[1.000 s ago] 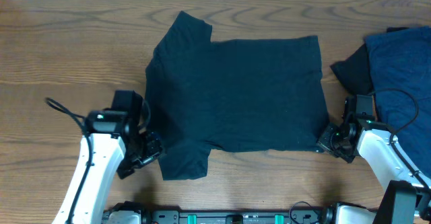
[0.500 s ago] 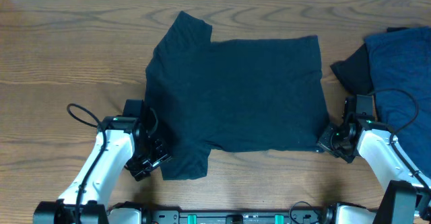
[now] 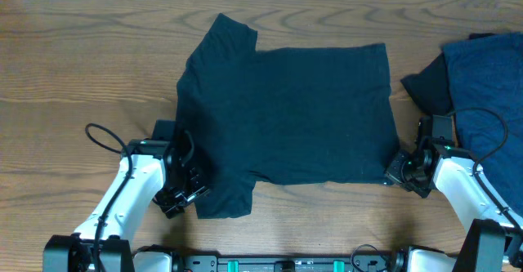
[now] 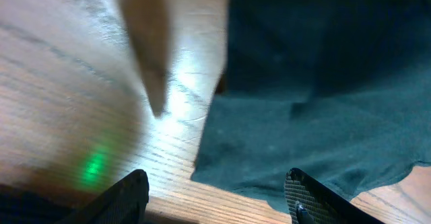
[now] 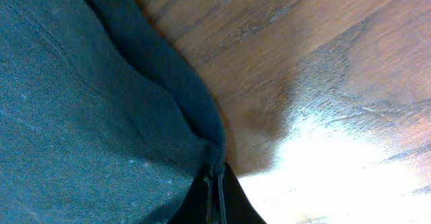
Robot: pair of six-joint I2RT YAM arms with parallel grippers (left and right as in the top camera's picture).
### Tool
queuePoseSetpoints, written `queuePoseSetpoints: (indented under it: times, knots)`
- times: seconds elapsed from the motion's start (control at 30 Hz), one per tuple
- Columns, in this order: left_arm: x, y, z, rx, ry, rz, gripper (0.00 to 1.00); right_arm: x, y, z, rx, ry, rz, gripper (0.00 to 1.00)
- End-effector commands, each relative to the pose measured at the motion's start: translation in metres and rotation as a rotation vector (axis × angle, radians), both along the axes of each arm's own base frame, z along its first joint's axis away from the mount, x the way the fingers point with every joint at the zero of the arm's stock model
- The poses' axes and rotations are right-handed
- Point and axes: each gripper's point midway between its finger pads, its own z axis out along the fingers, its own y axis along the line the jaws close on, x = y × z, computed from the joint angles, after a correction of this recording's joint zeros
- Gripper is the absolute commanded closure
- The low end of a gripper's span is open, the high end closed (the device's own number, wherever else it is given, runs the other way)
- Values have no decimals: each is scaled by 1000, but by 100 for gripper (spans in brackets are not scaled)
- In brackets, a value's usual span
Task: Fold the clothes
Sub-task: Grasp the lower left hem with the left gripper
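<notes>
The dark T-shirt (image 3: 286, 113) is spread flat at the centre of the overhead frame on the wooden table (image 3: 73, 68), with shoulders to the left and hem to the right. Its lower right hem corner (image 3: 386, 172) is pinched in the right gripper (image 3: 395, 172), whose fingers are seen closed on the fabric edge in the right wrist view. The left gripper (image 3: 193, 192) is placed at the lower left, at the near sleeve (image 3: 225, 192). Its jaws stand apart, and the sleeve's edge lies between the fingers unclamped. A blue garment (image 3: 490, 68) is heaped at the right edge of the frame.

The step in hand is judged to be the taking of the near edge for a fold. The left fingers should be lowered to the table so that both sleeve layers are caught, and closed only once fabric is well within them. Both ends should then be lifted together and carried evenly toward the upper edge, so that no skew is made.
</notes>
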Motion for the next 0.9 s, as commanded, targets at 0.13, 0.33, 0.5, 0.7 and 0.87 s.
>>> queuePoseSetpoints:
  times: [0.13,0.33,0.5,0.7,0.87]
  knots:
    - [-4,-21,-3,-1,0,-48,33,-5,-2,-3,-6,13,-3,99]
    - [-3,-25,-4,34,-6,-45,33,-5,-2,-3,-5,13,-3,98]
    - [-6,-23,-6,53,7,-4,33,-5,-1,-3,-4,13,-3,98]
    - [-22,-16,-20,109,69,174,33,-5,-1,-3,-2,13,-2,98]
    - [-28,-14,-31,111,68,193,33,-5,-1,-3,-2,12,-3,98]
